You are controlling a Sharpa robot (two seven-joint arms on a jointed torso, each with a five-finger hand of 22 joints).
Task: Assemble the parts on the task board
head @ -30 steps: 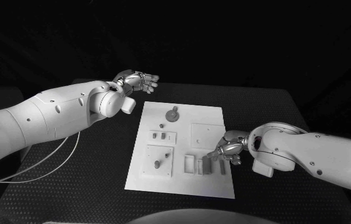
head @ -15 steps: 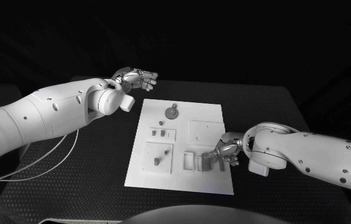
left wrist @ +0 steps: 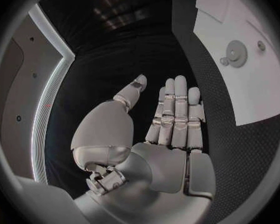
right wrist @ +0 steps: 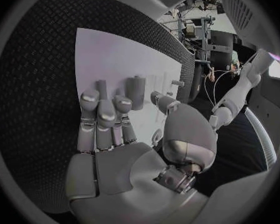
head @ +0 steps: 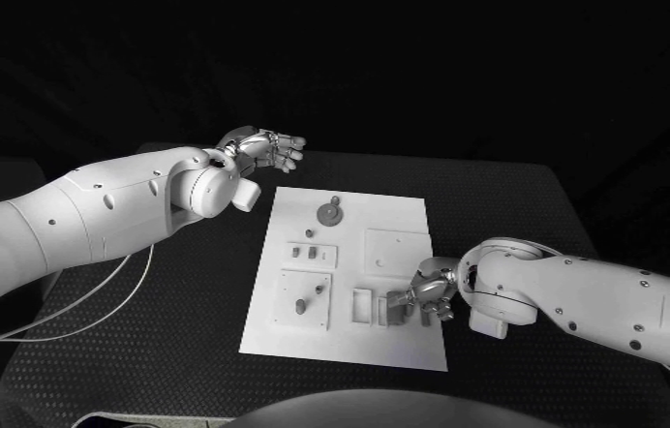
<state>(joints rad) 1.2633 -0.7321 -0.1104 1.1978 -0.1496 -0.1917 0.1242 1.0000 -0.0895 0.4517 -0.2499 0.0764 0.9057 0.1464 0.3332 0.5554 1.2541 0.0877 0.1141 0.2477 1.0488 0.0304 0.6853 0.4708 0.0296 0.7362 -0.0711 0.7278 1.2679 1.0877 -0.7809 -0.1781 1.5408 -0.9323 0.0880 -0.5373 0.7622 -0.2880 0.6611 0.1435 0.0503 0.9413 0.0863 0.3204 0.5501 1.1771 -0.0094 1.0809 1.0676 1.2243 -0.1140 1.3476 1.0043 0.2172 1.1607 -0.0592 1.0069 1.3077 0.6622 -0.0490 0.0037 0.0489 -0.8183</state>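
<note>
Head view: flat white rectangular task board point(head: 350, 283) lies centre frame on the black textured worktop point(head: 502, 205). Small grey parts sit on it: a round disc-shaped part point(head: 329, 214) near the upper edge, 2 small pegs point(head: 309, 251) mid-left, an oblong part point(head: 300, 304) in the lower-left block.

Right robot hand point(head: 423, 294) is at the board's lower right, fingers bent down around a short grey cylindrical peg point(right wrist: 136, 91) beside the upright slot pieces point(head: 375, 310). Right wrist view: thumb and fingertips are close to the peg; whether they actually grip it, I cannot tell.

Left robot hand point(head: 262, 149) is off the board, upper left of frame, fingers straight and apart, holding nothing.

Risks, judged: if contact on the peg is partial, it may tip or roll off the board. The crowded slot pieces could be knocked by the other fingers. A tilted peg could jam.
</note>
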